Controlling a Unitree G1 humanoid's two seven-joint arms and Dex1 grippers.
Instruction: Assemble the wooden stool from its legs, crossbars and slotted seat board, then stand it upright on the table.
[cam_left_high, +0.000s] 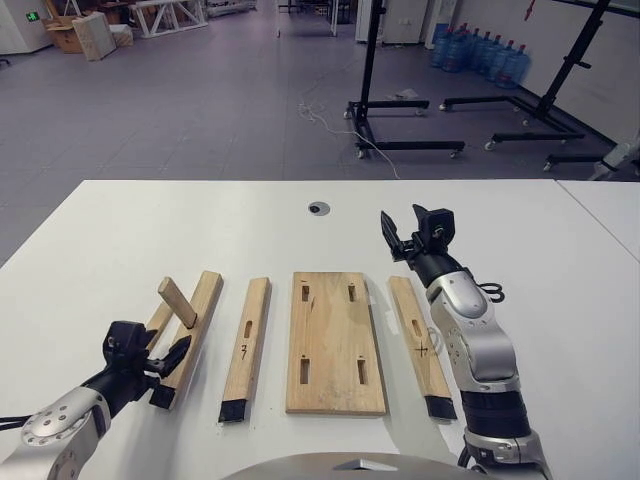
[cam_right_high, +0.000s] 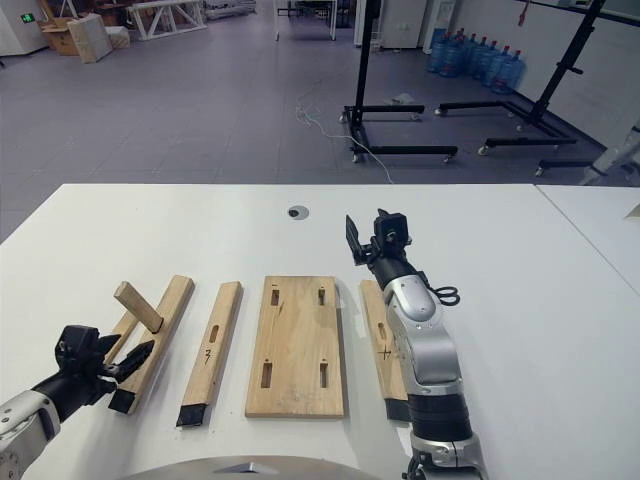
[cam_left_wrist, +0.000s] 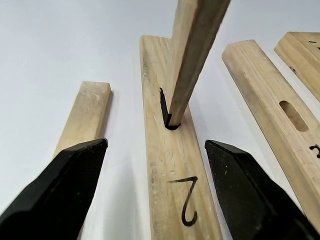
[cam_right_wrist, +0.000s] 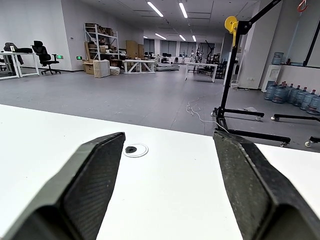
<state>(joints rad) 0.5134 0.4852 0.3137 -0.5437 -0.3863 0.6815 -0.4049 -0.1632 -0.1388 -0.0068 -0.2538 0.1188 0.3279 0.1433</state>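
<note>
Left eye view, board: the seat board (cam_left_high: 336, 343) lay flat on the counter (cam_left_high: 120, 230) between the second leg (cam_left_high: 246, 345) and the right leg (cam_left_high: 418, 340).
Left eye view, left gripper (cam_left_high: 172, 365): it was low at the near end of the leftmost leg (cam_left_high: 200, 315), whose slot held a tilted crossbar (cam_left_high: 177, 302).
Left wrist view, state: released, one finger each side of that leg; a loose crossbar (cam_left_wrist: 85, 117) lay beside.
Right wrist view, right gripper (cam_right_wrist: 170, 137): released, empty, above the counter.
</note>
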